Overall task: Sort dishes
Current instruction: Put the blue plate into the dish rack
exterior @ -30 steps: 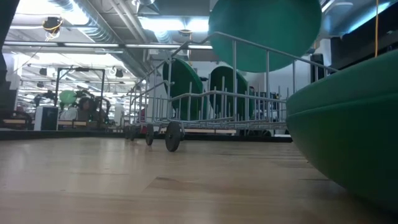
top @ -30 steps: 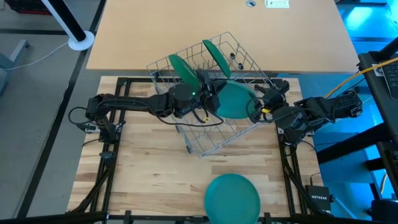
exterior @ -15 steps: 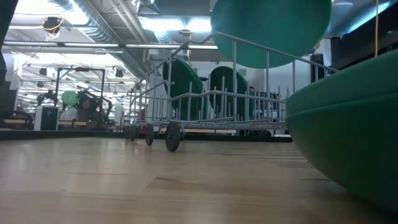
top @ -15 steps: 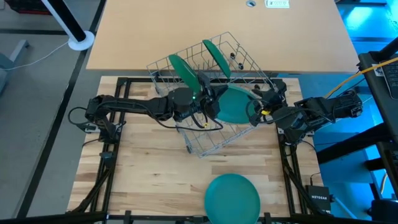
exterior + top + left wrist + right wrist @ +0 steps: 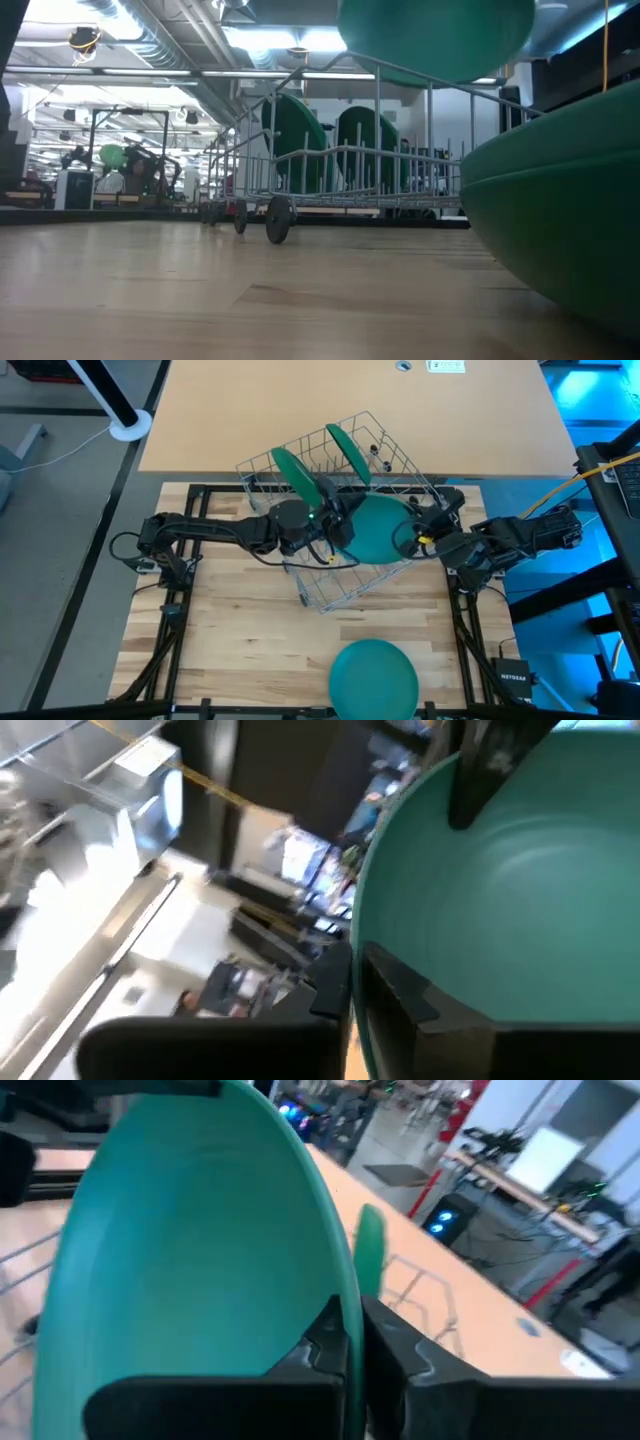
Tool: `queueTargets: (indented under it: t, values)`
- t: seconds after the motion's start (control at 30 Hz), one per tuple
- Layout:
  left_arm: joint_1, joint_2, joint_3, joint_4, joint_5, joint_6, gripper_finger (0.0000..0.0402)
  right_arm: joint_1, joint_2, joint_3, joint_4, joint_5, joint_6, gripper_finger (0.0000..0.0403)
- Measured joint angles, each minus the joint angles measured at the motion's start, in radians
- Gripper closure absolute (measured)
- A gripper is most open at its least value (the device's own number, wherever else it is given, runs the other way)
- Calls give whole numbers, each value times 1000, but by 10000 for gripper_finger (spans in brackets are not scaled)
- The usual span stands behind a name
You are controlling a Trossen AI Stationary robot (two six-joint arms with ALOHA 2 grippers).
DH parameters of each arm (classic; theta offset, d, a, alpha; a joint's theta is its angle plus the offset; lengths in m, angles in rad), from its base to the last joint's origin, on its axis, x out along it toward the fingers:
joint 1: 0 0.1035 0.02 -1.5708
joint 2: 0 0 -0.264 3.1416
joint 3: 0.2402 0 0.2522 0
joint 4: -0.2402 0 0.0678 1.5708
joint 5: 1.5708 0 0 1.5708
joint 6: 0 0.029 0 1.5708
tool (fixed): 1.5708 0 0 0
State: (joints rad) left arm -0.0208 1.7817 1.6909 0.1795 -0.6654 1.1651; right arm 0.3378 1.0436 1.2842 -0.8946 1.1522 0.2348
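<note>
Two grippers hold one green plate over the wire rack.

The left gripper (image 5: 340,528) and the right gripper (image 5: 412,532) each pinch an edge of the held plate (image 5: 375,526), so it sits between them, above the wire rack (image 5: 345,585). Each wrist view shows dark fingers (image 5: 335,1342) clamped on the plate's rim. Two more plates (image 5: 294,472) stand upright in the rack just past the fingers. Another plate (image 5: 374,678) lies flat on the wooden surface (image 5: 250,630), well apart from both grippers.

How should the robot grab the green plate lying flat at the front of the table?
Pinch the green plate at its rim, coming down from above at the edge facing the rack. It lies flat and alone on the table, so only the thin edge offers a hold.
</note>
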Motion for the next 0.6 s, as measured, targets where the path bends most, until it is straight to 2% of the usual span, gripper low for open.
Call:
queueTargets:
  t: [0.37, 0.47, 0.6]
  values:
    - [-10, -11, 0, 379, -274, 303, 305, 0, 22, 0, -3, 203, -39, 389]
    - [-12, -33, 0, 405, -373, 298, 297, -1, 23, 0, -4, 257, -64, 389]
    - [-11, -75, 0, 407, -518, 213, 295, -33, 22, 1, -8, 302, -92, 389]
